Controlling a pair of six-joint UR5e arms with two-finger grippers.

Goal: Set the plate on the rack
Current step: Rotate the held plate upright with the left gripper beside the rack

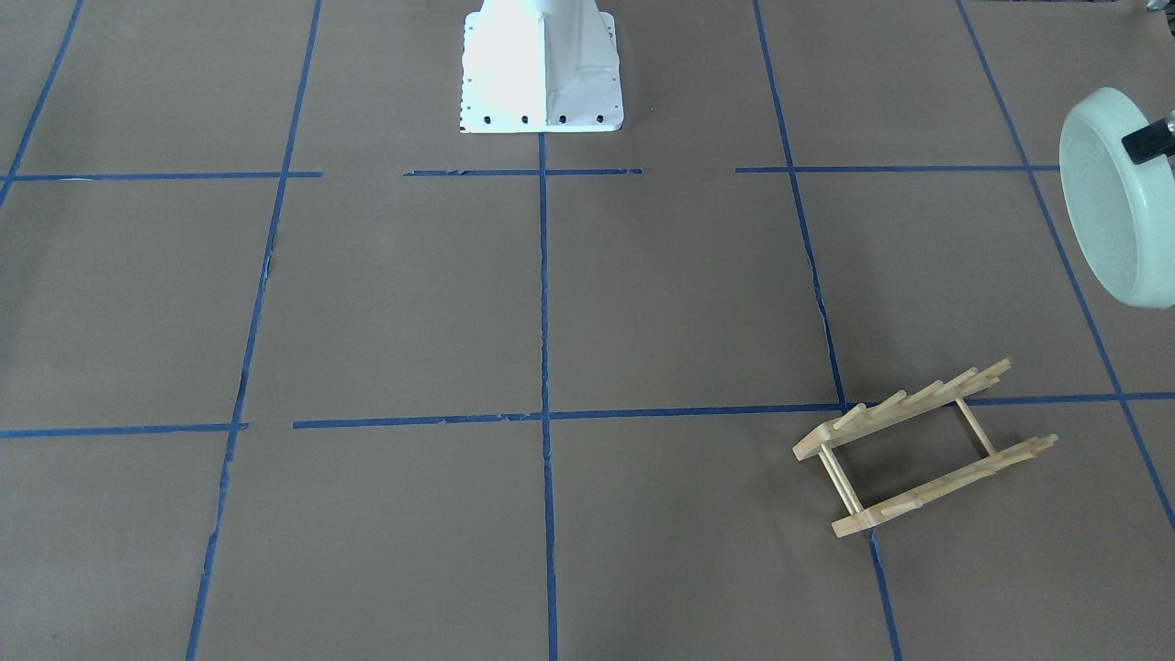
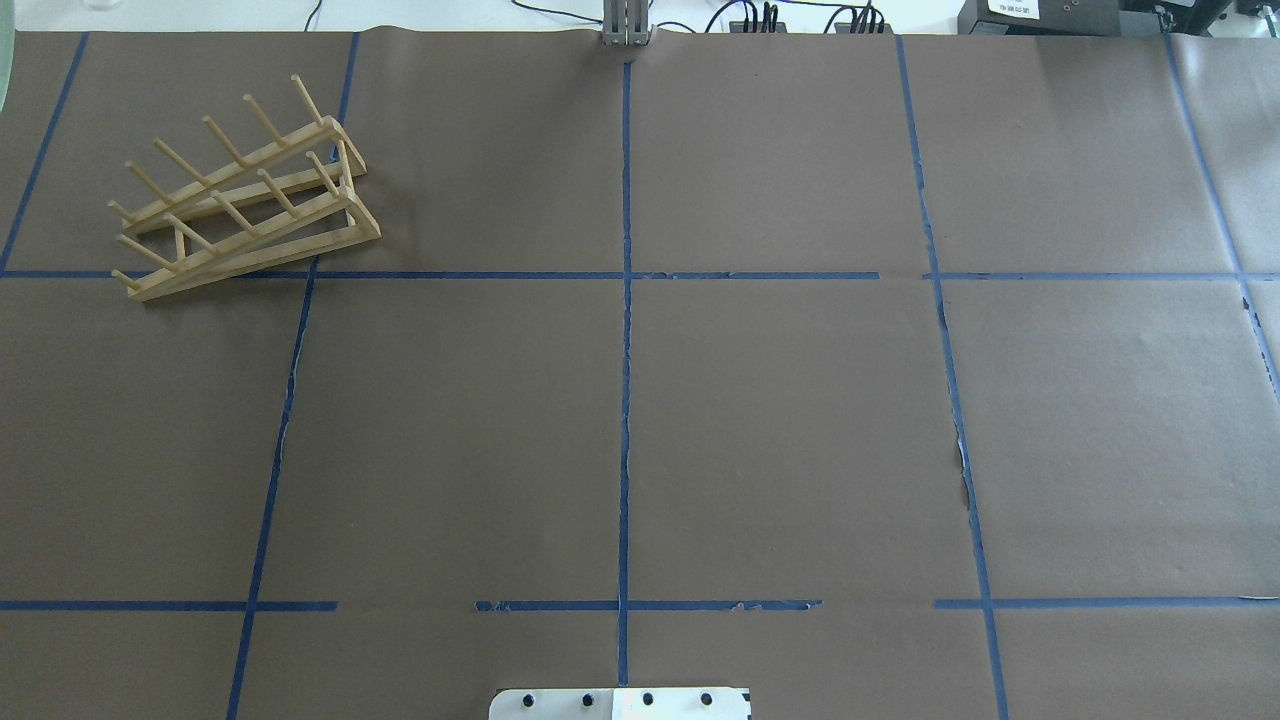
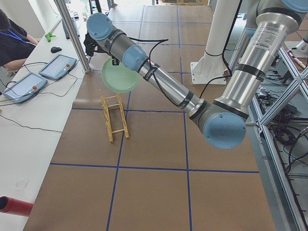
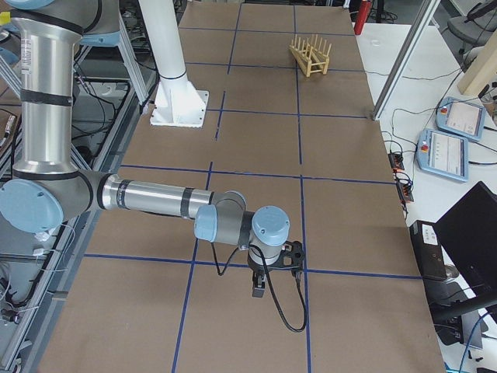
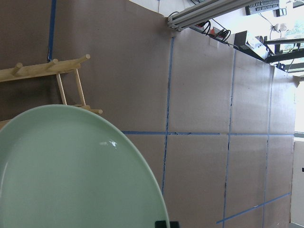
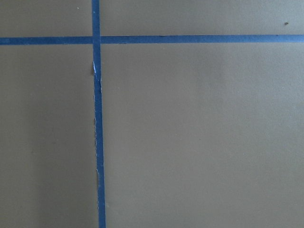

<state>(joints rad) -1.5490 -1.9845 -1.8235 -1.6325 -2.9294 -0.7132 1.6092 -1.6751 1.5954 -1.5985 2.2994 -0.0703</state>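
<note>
Plate (image 5: 71, 166) tilted near-upright | left gripper (image 1: 1143, 145) clamps rim | rack (image 1: 945, 485) axis diagonal

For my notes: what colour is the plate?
The plate is pale mint green; left wrist view shows it best.

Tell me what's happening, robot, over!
Left claw clamped on mint-green plate, airborne near wooden dish rack. Right claw far off, state unclear. Rack empty, unblocked.

Pale green plate (image 1: 1111, 229) tilted in midair near upright wooden rack (image 1: 945, 484).
</note>
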